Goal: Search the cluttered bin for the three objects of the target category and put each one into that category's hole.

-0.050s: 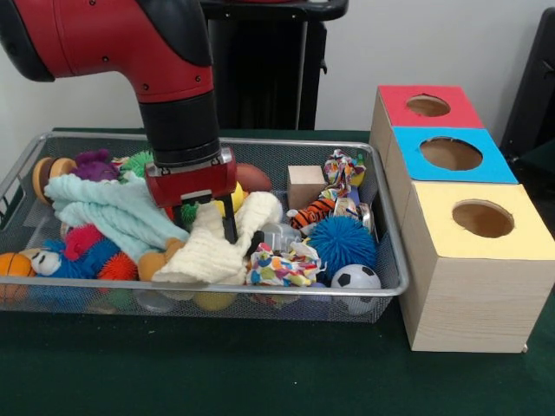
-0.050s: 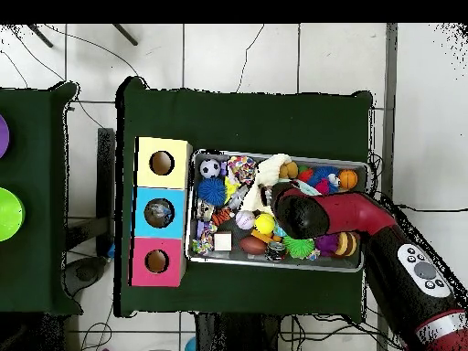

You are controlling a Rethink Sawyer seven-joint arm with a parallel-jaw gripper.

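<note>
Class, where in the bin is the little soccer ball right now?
In the front view, the soccer ball sits in the bin's near right corner, just below the blue spiky ball, beside the yellow-topped box.

bin (image 1: 386,286) left of boxes (image 1: 473,260) | ball (image 1: 355,277) in bin (near corner)

We see the arm (image 1: 130,43) as a thick red shell with rounded corners, dotted with small dark screws, its joint caps black. Below the red sleeve sits a glossy black cylindrical wrist (image 1: 182,127), and under that a red block-shaped gripper (image 1: 217,227) housing with a pale panel on its face. Two thin black fingers show beneath it. From overhead we make out a red link (image 2: 352,212) with a black domed end, then a black segment carrying a grey oval panel with round buttons (image 2: 421,271), and a red band further down.
</note>
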